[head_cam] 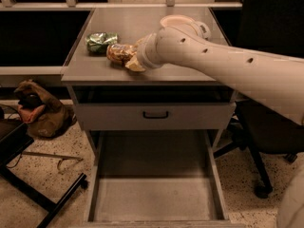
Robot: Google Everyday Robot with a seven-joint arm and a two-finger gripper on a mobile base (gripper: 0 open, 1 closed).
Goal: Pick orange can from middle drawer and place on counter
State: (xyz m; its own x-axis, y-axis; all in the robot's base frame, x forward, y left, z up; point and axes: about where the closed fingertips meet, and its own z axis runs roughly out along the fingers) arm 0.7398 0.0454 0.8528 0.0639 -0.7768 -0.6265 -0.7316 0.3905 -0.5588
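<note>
The orange can (118, 52) is at the left part of the counter (190, 72), low on or just above its surface. My gripper (129, 60) reaches in from the right at the end of the pale arm and is opening at the can's right side. One pale fingertip (134, 66) shows below the can. The middle drawer (154, 194) is pulled out wide open at the bottom, and its flat grey floor holds nothing.
A green dented can (101, 41) lies just left and behind the orange can. A shut drawer front with a black handle (155, 114) sits under the counter. A brown bag (40, 113) and black stand legs (42, 198) are on the floor at left; a black chair (266, 141) at right.
</note>
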